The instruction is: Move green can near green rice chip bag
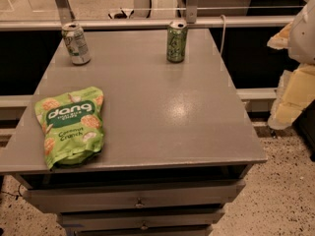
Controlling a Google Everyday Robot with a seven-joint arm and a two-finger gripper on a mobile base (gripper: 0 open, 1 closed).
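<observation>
Camera view: grey cabinet top (pixel 162 107) sat over drawers (pixel 138 193), speckled floor (pixel 283 191) below, rail (pixel 147 23) behind. Green can (pixel 176 42) stood upright at back edge, right of centre, well apart from green rice chip bag (pixel 70 124), which lay flat at front left. Paler can (pixel 76 43) stood at back left. Gripper (pixel 295 90) hung beyond right edge, touching nothing; it was fully open.
</observation>
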